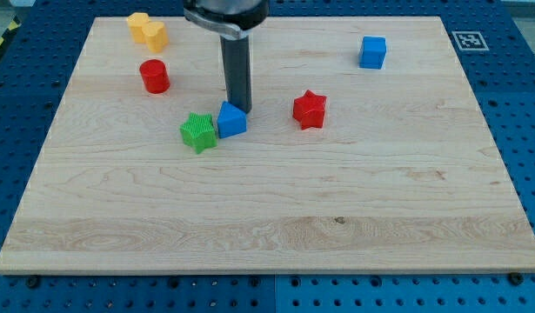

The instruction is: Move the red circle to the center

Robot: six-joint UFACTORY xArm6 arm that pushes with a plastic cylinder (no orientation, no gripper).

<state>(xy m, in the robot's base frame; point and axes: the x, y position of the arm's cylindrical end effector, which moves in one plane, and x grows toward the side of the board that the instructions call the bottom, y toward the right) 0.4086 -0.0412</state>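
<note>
Board (276, 217) of pale wood on a blue pegboard bench, blocks read left to right: two yellow blocks (147, 30) at far left, touching or nearly so, shape not clear; red circle (154, 76) just nearer than them, well left of centre and apart from everything; green star (197, 132) touching or all but touching the blue block (231, 120), a wedge-like shape; then the red star (310, 109) right of the middle; blue cube (372, 52) far right. Rod comes down from the far edge, my tip (239, 109) right behind the blue block, at or just off its far face, well to the right of the red circle. No jaws on this rig, only the bare rod, so nothing is held. Judgement: task not yet started on the circle; tip is on the wrong side of it. Next move calls for going round to the circle's far-left side, then pushing it right and nearer toward the middle, steering clear of the green star and blue block in that path. Writing: none readable; only a square black-and-white marker (465, 39) at the far right corner
</note>
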